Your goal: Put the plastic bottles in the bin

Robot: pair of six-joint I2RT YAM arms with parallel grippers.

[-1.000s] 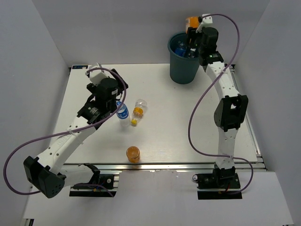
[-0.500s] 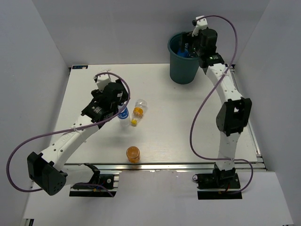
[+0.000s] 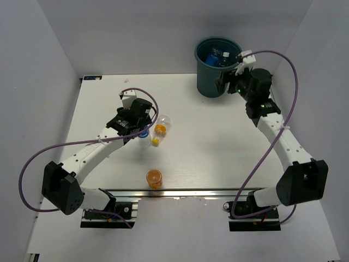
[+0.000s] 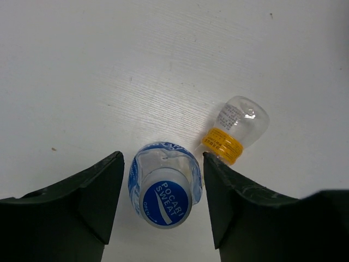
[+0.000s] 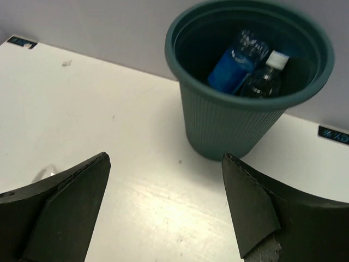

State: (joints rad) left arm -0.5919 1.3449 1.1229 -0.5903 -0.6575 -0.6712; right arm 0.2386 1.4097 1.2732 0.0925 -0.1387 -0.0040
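Overhead, blue-label bottle [image 3: 144, 133] mostly hidden under L hand [image 4: 162, 164]

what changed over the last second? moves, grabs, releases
Right gripper released the orange bottle it held over the bin and pulled back toward the near side, jaws open, empty. Left gripper moved onto the blue-label bottle, jaws now either side, not clamped. Unmoved: bin, orange-banded clear bottle, orange bottle near the front edge.
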